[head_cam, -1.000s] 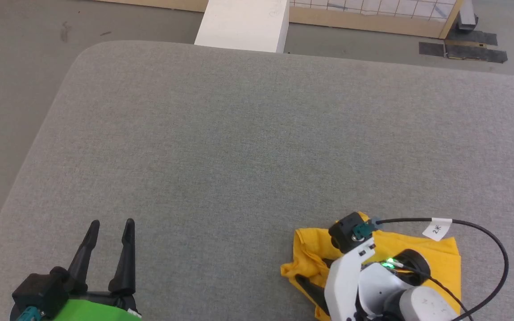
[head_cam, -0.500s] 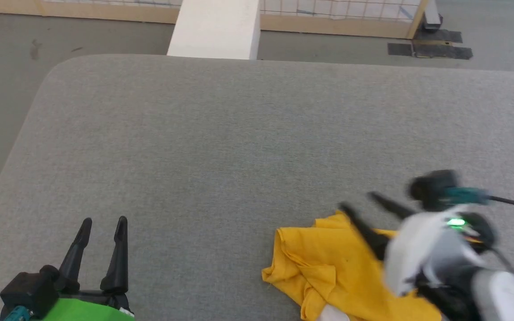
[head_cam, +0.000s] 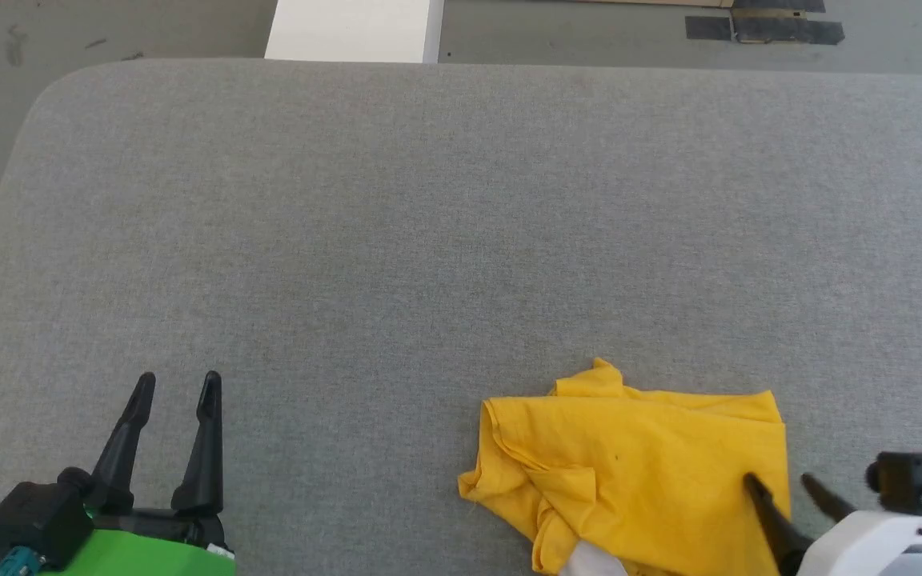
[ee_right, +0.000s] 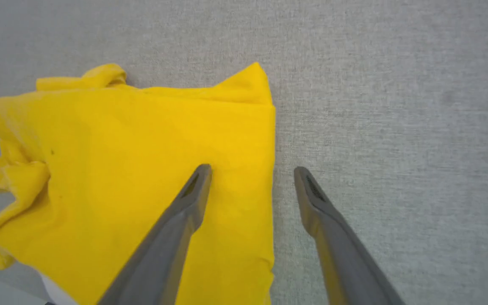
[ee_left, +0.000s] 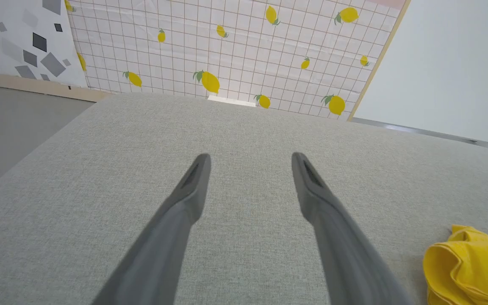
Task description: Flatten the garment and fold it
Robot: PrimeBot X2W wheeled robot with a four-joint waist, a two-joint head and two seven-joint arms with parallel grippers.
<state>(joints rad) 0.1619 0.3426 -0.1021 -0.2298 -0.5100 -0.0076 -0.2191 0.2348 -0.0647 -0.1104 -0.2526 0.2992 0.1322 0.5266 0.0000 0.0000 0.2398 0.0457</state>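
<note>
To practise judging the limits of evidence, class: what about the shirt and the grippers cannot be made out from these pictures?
- Print on the shirt: in the head view it is hidden by the shirt's own folds; mostly plain yellow shows.
- Near edge of the shirt: cut off by the bottom edge in the head view, and by the corner in the left wrist view.
- The right gripper: open, but neither the head view nor the right wrist view settles whether a finger touches the shirt.

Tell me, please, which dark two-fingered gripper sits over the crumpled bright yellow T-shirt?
The right gripper: its open fingers straddle the T-shirt's edge, while the left gripper hovers above bare grey fabric.
</note>
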